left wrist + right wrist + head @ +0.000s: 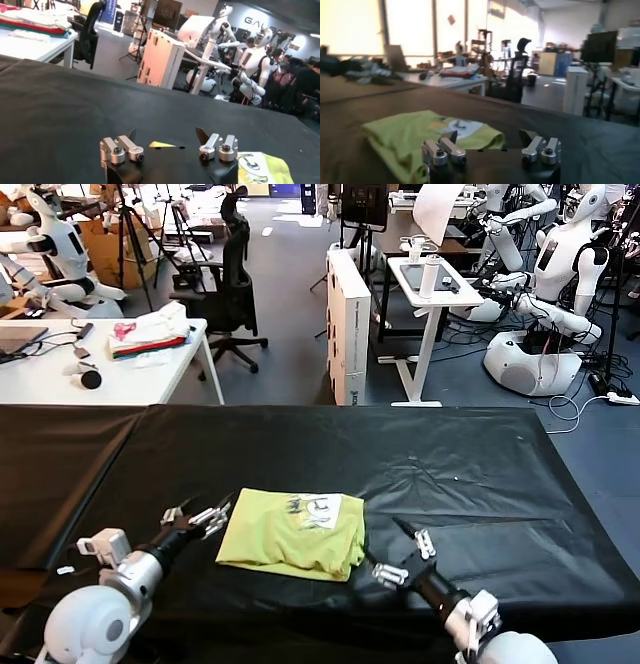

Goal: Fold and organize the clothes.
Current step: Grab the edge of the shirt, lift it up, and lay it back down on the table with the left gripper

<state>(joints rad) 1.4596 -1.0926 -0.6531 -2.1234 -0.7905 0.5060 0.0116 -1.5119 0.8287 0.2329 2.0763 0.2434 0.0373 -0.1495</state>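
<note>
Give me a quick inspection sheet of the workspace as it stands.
Surface: black cloth over the table, lightly creased.
Job's things: lime-yellow T-shirt lies folded, white graphic up.
Clutter: nothing seen on the cloth.
Grippers: left gripper open beside the shirt's left edge; right gripper open off its right edge; neither holds anything.
Cables: white cable on the floor beyond.
Surroundings: white desk with garment stack, office chair, parked robots.

Soft matt cotton T-shirt [293, 533], matt black cloth table cover [470, 474], shiny metal gripper fingertips [122, 149]
</note>
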